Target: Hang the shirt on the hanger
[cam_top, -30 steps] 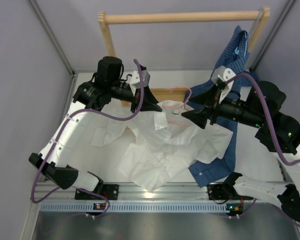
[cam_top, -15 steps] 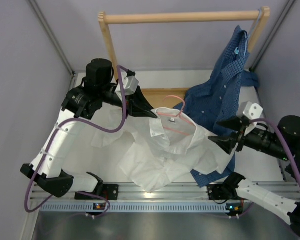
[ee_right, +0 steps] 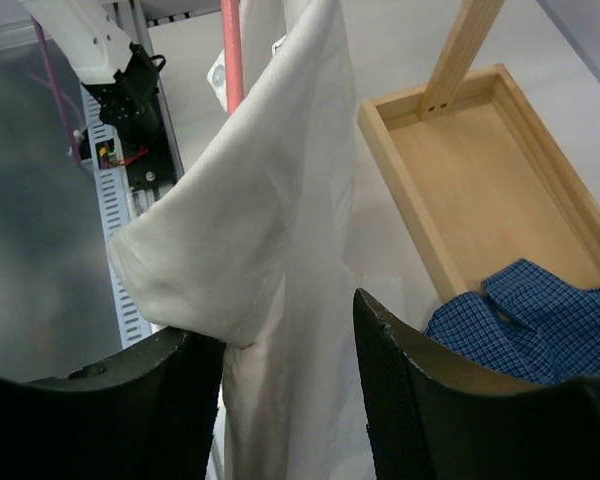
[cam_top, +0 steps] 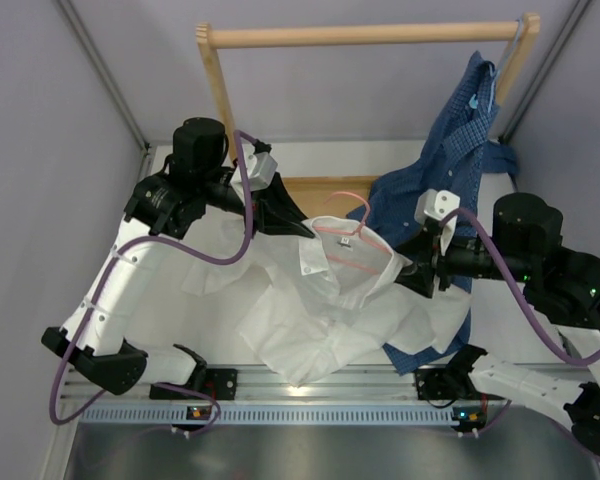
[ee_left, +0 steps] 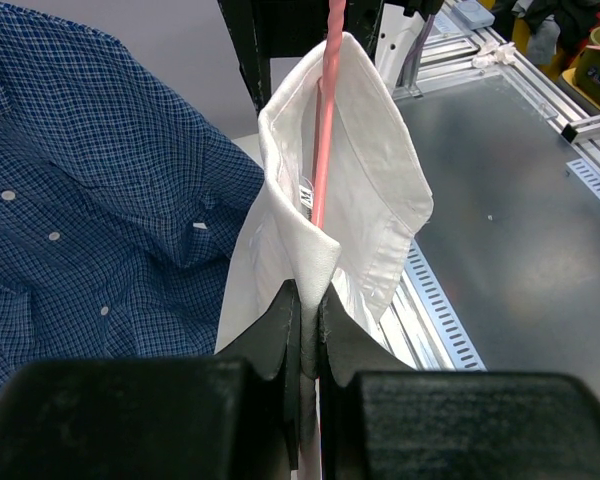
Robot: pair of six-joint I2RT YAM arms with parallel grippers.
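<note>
The white shirt (cam_top: 325,300) hangs crumpled over the table's middle, lifted by its collar. The pink hanger (cam_top: 348,238) lies inside the collar, with its hook (cam_top: 352,200) pointing to the back. My left gripper (cam_top: 302,230) is shut on the collar fold (ee_left: 310,255). The pink wire (ee_left: 325,130) runs up from just behind the jaws, inside the shirt (ee_left: 375,190). My right gripper (cam_top: 408,276) is open at the shirt's right shoulder. In the right wrist view its jaws (ee_right: 285,345) straddle a hanging fold of shirt cloth (ee_right: 270,200), apart from it, and the hanger (ee_right: 231,50) shows above.
A blue checked shirt (cam_top: 450,165) hangs from the wooden rail (cam_top: 365,36) at the right and drapes onto the table behind my right arm. A shallow wooden tray (cam_top: 320,184) sits at the rack's base and also shows in the right wrist view (ee_right: 480,170). A metal rail (cam_top: 310,382) runs along the near edge.
My right gripper pulled back to the right, then came in again to the shirt's right shoulder, open. My left gripper lifted the collar and has held still for the last half second.
</note>
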